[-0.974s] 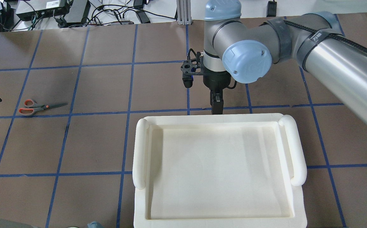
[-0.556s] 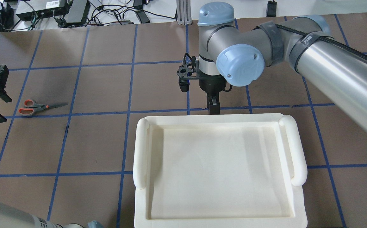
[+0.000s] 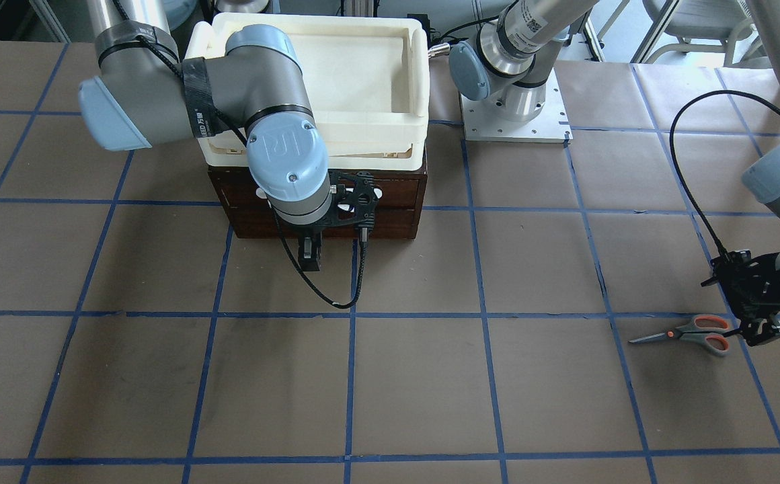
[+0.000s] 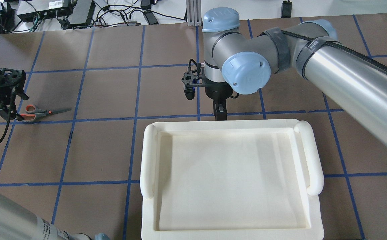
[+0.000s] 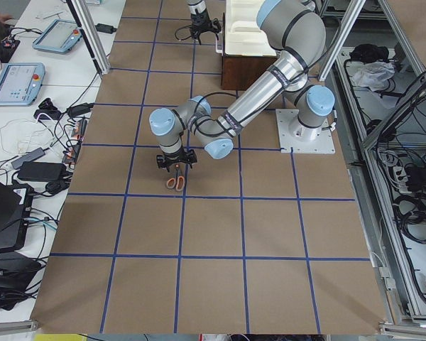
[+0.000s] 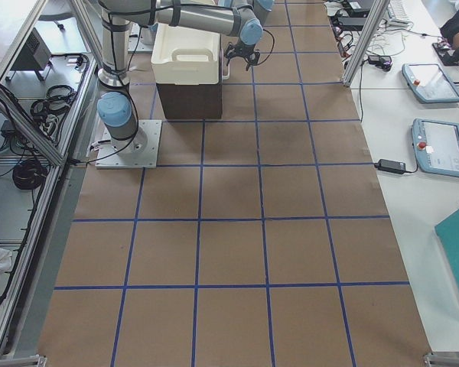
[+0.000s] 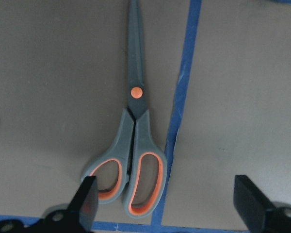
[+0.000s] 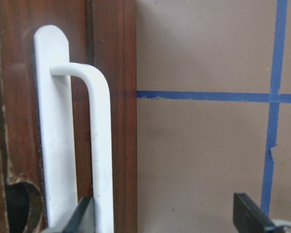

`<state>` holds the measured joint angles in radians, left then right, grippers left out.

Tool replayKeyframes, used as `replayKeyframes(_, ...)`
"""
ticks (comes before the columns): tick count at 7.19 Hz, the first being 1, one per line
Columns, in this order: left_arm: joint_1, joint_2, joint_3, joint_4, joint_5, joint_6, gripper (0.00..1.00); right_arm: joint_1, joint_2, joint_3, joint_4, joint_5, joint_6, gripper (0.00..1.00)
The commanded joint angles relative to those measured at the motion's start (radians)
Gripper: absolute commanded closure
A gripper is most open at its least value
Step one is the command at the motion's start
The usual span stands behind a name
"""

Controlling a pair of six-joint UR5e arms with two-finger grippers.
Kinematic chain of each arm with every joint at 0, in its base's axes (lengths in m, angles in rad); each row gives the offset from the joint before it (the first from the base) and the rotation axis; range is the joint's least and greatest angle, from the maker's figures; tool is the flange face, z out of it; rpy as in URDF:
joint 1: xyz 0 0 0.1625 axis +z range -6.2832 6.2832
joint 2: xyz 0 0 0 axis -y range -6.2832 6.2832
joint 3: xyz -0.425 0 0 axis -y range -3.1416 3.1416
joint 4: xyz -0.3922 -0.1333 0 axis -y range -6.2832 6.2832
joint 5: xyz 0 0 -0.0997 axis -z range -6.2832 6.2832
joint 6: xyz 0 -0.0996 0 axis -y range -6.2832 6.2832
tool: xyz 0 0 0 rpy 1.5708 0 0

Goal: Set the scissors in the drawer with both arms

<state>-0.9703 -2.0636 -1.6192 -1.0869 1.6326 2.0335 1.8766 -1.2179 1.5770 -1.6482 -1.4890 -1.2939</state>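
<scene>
The scissors (image 7: 136, 145) lie flat on the brown table (image 4: 113, 93), far out on the robot's left. They are just beside a blue tape line (image 7: 184, 97) and well apart from the drawer (image 8: 14, 97). Their dark grey blades are together, the pivot screw is orange, and the grey handles are lined in orange.

The left gripper (image 7: 167, 194) hangs over the handles, fingers spread wide. The right gripper (image 8: 165, 218), also spread, stands at the drawer's white bar handle (image 8: 99, 145), below the cream foam tray (image 4: 150, 156). White print on the right arm's black strap (image 4: 308, 46) is too small to read.

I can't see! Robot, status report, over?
Left gripper open over grey-orange-handled scissors. Right gripper open beside white bar handle of shut dark-brown wooden drawer. Nothing blocking.
</scene>
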Motion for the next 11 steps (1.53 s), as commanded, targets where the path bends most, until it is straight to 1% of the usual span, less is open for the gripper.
replayKeyframes(1, -0.018, -0.051, 0.001, 0.071, -0.006, 0.011, 0.00, 0.001, 0.006, 0.000, -0.002, 0.001, 0.001, 0.02)
replayKeyframes(2, -0.018, -0.067, 0.002, 0.079, -0.008, 0.016, 0.00, 0.001, 0.006, 0.000, -0.011, 0.000, -0.001, 0.05)
replayKeyframes(3, -0.018, -0.090, 0.001, 0.129, -0.017, 0.016, 0.01, 0.001, 0.006, 0.000, -0.051, -0.004, 0.001, 0.10)
replayKeyframes(4, -0.018, -0.110, -0.001, 0.142, -0.017, 0.016, 0.02, 0.001, 0.006, -0.002, -0.089, -0.005, 0.002, 0.18)
replayKeyframes(5, -0.018, -0.105, -0.002, 0.136, -0.016, 0.014, 0.03, 0.001, 0.006, -0.002, -0.113, -0.005, -0.001, 0.34)
replayKeyframes(6, -0.021, -0.087, -0.016, 0.128, -0.020, 0.014, 0.06, 0.001, 0.006, -0.006, -0.114, -0.007, -0.008, 0.40)
replayKeyframes(8, -0.019, -0.072, -0.031, 0.134, -0.048, 0.051, 0.05, -0.002, 0.011, -0.011, -0.151, -0.007, -0.010, 0.41)
replayKeyframes(10, -0.008, -0.072, -0.045, 0.144, -0.069, 0.073, 0.05, -0.010, 0.012, -0.026, -0.154, -0.008, -0.011, 0.39)
replayKeyframes(11, -0.008, -0.073, -0.045, 0.145, -0.072, 0.073, 0.06, -0.014, 0.030, -0.041, -0.165, -0.011, -0.015, 0.38)
